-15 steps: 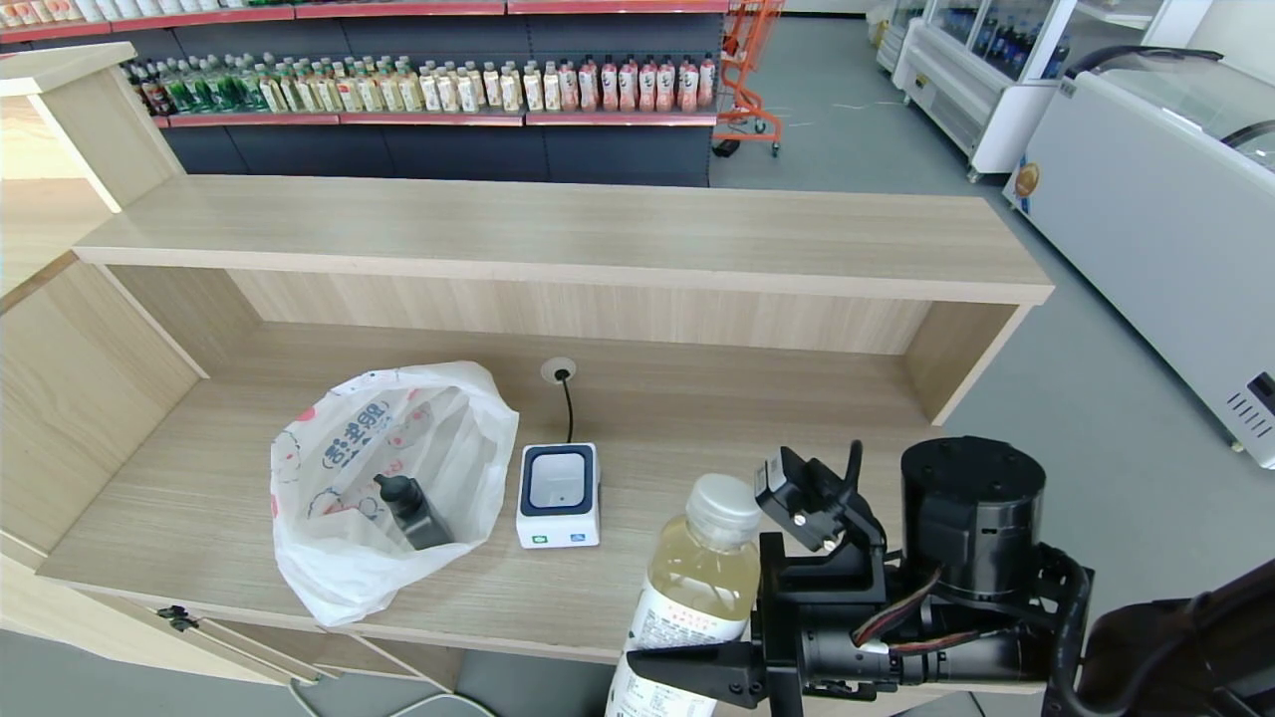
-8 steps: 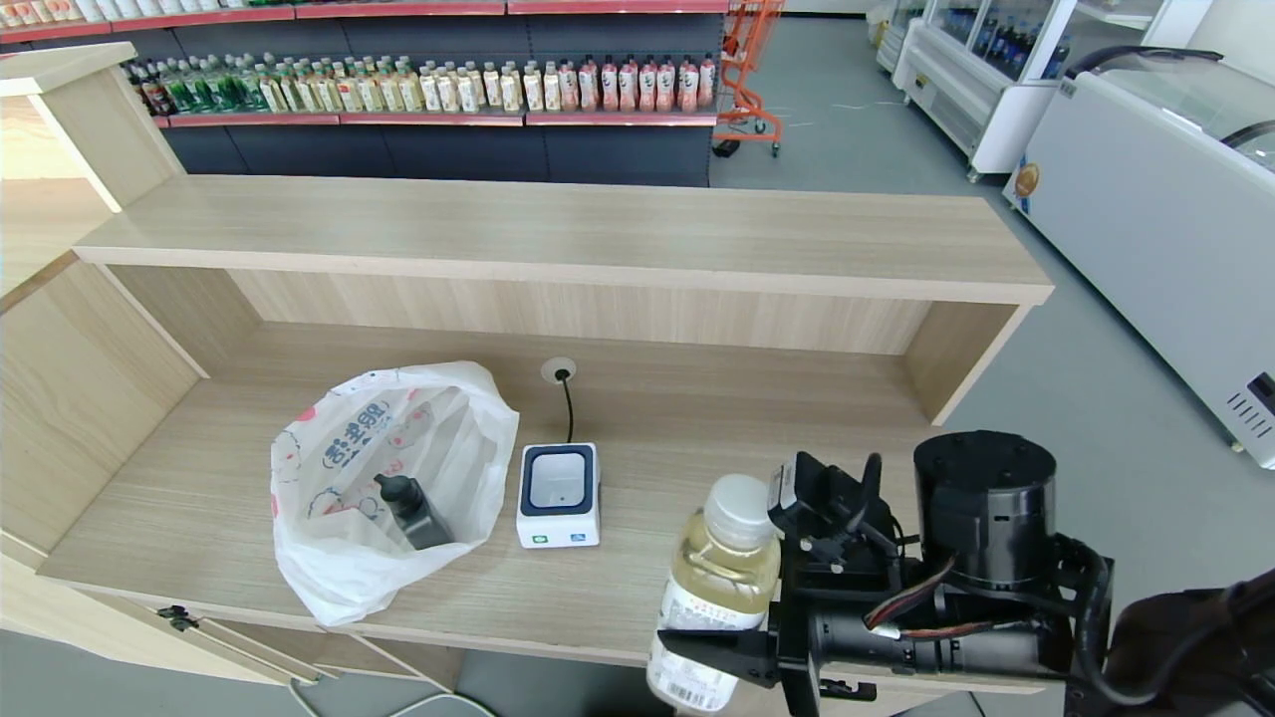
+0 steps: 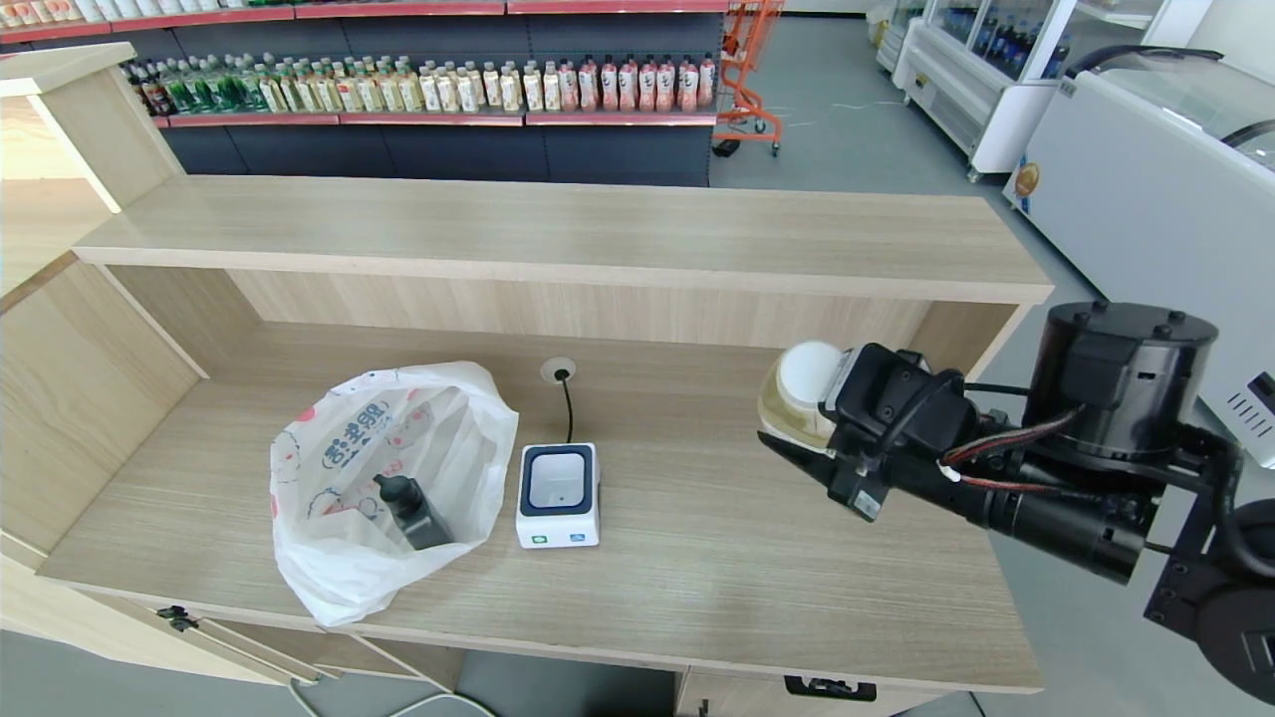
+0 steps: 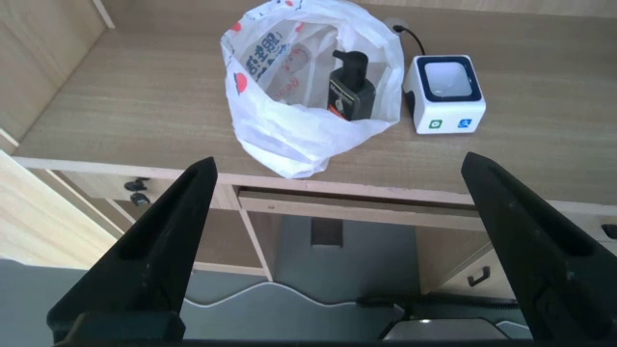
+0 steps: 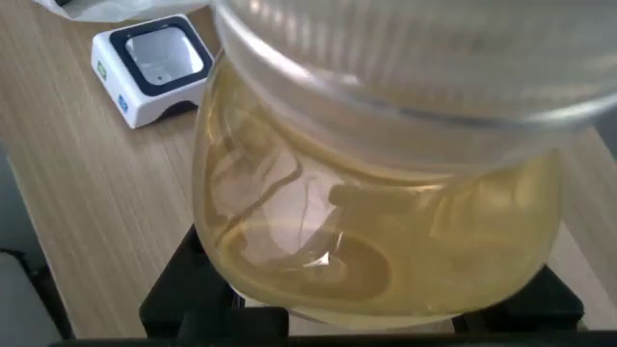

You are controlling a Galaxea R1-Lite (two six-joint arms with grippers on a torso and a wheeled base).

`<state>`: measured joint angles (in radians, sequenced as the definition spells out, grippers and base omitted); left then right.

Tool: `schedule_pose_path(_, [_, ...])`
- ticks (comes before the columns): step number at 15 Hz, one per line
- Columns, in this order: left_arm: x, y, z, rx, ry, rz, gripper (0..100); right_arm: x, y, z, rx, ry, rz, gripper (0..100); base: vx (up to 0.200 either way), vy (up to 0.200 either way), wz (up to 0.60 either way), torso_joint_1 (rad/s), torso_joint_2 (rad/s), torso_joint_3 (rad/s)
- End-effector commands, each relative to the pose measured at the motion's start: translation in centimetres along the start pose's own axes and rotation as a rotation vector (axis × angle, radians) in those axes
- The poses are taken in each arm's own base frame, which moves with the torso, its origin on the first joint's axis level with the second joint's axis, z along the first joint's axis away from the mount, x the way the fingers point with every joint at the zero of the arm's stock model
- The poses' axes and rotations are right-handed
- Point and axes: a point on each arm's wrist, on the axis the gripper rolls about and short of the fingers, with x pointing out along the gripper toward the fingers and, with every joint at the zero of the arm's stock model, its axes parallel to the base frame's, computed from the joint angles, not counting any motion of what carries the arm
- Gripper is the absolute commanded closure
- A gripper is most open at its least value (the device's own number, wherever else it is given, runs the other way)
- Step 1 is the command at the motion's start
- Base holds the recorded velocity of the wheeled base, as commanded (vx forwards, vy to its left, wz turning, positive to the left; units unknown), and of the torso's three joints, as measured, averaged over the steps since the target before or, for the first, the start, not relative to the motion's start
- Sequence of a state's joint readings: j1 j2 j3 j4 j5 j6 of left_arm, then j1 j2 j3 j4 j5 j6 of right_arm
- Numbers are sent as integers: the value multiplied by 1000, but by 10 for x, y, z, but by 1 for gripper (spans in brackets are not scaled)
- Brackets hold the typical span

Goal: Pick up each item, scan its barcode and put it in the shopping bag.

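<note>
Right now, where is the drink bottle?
In the head view, the drink bottle is on the right, gripped in the right pincer above the counter, to the right of the scanner.

Bright, even light from above fills the shop. The light wood tabletop (image 3: 697,558) carries only faint, soft shadows, deepest in the recess under the long wooden upper ledge (image 3: 558,234). Pale highlights curl across the clear bottle of yellowish drink (image 5: 386,212). Straight ledge lines bow toward the head view's edges.
</note>
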<state>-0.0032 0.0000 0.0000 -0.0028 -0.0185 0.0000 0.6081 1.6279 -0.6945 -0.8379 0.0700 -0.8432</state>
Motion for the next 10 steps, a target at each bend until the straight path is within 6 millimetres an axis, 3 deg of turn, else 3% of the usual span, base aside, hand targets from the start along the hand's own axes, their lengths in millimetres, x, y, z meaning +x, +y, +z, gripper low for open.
schedule_pose_path(1, [0,0,0,0,1,0,0,8,-1,6,-156,-5,-22,100,0,0,0,0,0,0])
schedule_pose_path(5, [0,0,0,0,1,0,0,10,16,27,-328,-38,-23,100,0,0,0,0,0,0])
schedule_pose_path(10, [0,0,0,5,1,0,0,8,25,41,-375,-41,-44,100,0,0,0,0,0,0])
